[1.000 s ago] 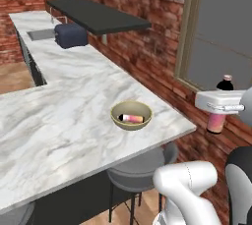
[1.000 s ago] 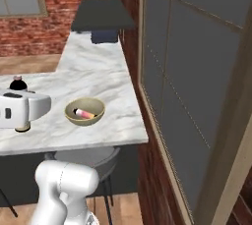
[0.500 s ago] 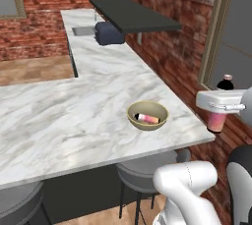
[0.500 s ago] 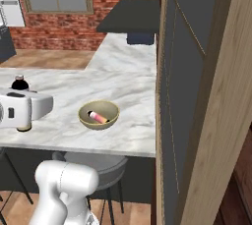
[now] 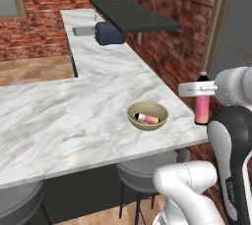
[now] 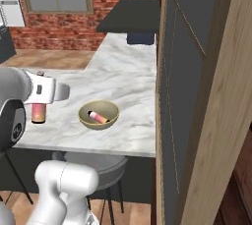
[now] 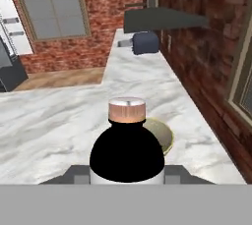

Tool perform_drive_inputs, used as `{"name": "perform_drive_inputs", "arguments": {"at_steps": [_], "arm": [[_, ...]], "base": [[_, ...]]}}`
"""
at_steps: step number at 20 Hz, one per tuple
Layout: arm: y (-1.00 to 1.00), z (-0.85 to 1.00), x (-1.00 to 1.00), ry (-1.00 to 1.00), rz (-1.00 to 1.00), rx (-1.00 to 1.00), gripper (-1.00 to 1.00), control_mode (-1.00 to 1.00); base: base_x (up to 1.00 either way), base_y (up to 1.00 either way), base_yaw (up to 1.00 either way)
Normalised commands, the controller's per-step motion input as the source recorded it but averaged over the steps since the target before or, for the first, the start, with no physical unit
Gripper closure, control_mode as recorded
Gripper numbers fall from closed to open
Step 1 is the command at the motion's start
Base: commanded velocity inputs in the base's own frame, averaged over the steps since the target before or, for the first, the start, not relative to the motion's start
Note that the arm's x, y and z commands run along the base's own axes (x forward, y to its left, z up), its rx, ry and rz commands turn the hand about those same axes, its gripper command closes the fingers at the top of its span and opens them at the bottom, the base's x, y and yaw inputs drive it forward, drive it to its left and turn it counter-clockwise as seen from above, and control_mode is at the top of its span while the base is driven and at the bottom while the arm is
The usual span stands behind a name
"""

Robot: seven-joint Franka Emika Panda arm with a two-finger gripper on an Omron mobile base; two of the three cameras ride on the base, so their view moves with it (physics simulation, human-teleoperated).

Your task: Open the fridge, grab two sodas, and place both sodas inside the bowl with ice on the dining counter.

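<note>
The long white-grey veined marble tabletop (image 5: pixel 74 116) is spreading across the middle of the left base view, with round grey stools (image 5: pixel 142 175) tucked under its near edge in the lower part of the frame. The white robot arm (image 5: pixel 231 135) is rising at the lower right there, carrying its gripper (image 5: pixel 202 102) at the right edge, out beyond the tabletop's near corner. The small shallow olive-tan bowl (image 5: pixel 147 115) is sitting near that corner, at centre frame, with one slim pink bottle (image 5: pixel 147 118) already lying inside it. The fingers are clamping the second slim pink bottle with a dark neck (image 5: pixel 202 106), holding it upright; in the hand view its dark shoulder and cap (image 7: pixel 127 143) are filling the lower centre, with the bowl's rim (image 7: pixel 165 133) peeking out just behind.

To do this step well, the arm is probably needing to bring the bottle over the bowl's open half, beside the lying bottle rather than above it, lower it close to the rim, and only then let go, so it is not bouncing out.
</note>
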Motion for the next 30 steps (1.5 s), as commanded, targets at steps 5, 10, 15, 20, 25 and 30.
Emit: {"name": "perform_drive_inputs", "arguments": {"at_steps": [5, 10, 15, 20, 25, 30], "arm": [[0.00, -0.34, 1.00, 0.53, 0.22, -0.04, 1.00, -1.00], [0.00, -0.63, 0.94, 0.44, 0.23, -0.09, 1.00, -1.00], [0.00, -0.79, 0.56, 0.28, 0.21, -0.16, 1.00, -1.00], [0.00, -0.46, 0.40, 0.04, 0.14, -0.10, 1.00, -1.00], [0.00, -0.38, 0.42, 0.00, 0.10, -0.04, 1.00, -1.00], [0.08, -0.46, 0.52, 0.00, 0.03, -0.05, 1.00, -1.00]], "base": [[0.00, 0.00, 0.00], [0.00, 0.00, 0.00], [0.00, 0.00, 0.00], [0.00, 0.00, 0.00], [0.00, 0.00, 0.00], [0.00, 0.00, 0.00]]}}
